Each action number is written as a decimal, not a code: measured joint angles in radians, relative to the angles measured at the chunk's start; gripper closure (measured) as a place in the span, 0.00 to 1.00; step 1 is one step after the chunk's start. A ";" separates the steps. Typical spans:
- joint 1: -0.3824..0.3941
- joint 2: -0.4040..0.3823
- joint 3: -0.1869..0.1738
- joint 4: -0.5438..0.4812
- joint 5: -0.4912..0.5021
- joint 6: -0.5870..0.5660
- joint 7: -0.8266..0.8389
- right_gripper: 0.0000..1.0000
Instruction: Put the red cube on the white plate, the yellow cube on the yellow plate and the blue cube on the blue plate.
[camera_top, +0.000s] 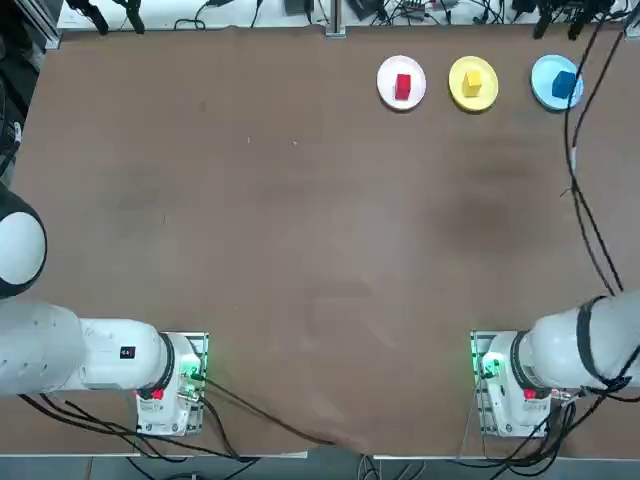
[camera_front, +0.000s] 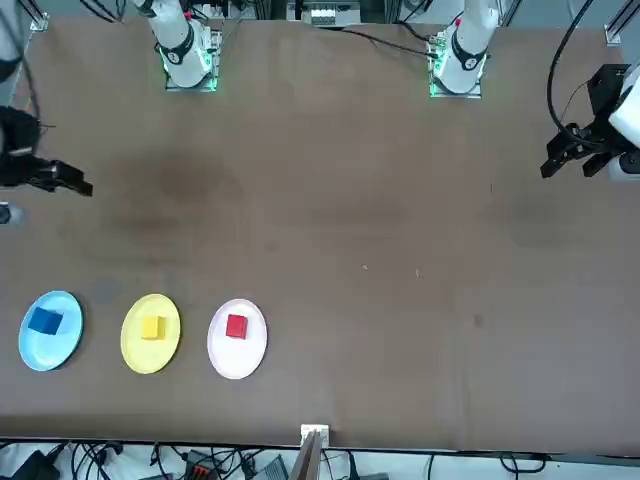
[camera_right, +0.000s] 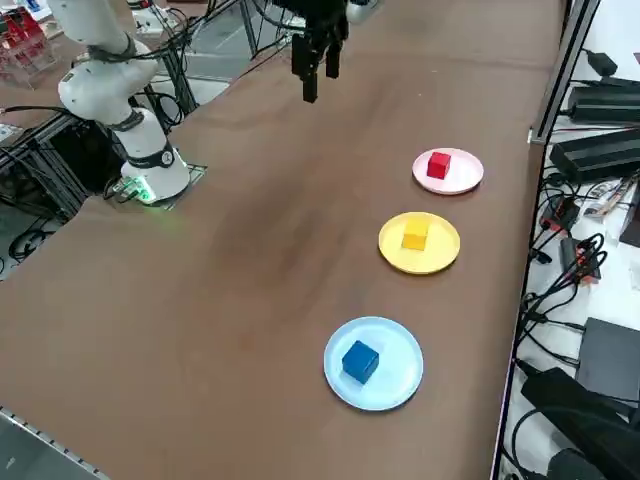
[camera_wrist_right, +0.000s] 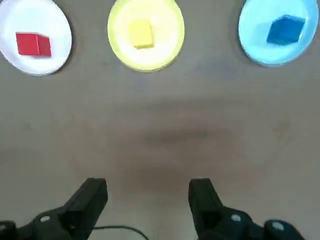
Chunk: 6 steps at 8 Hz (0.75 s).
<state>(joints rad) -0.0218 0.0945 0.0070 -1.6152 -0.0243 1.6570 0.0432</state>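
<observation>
**All three cubes sit on their plates; nothing left to place**

Top view: you see the red cube (camera_top: 403, 86) on the white plate (camera_top: 386, 72), the yellow cube (camera_top: 473, 84) on the yellow plate (camera_top: 456, 74), and the blue cube (camera_top: 565, 84) on the blue plate (camera_top: 541, 74), all near the far table edge.

Wrist view: your right gripper (camera_wrist_right: 147, 197) hangs empty, fingers apart, well short of the plates. I judge the task finished; wide bare table gives free room to retract.

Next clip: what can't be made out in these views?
- Wrist view: the right gripper, open above the table, shows only its fingertips; the frame edge clips the rim of the white plate.
- Top view: the gripper, all but its fingertips, falls outside the frame, and the arm is cut off at the right edge.
</observation>
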 joint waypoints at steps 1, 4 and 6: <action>0.018 -0.068 0.001 -0.094 -0.016 0.077 0.000 0.00; 0.017 -0.206 0.010 -0.182 0.037 0.036 -0.004 0.00; 0.014 -0.212 0.011 -0.191 0.040 0.034 -0.009 0.00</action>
<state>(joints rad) -0.0077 -0.1179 0.0176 -1.8060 0.0152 1.6906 0.0345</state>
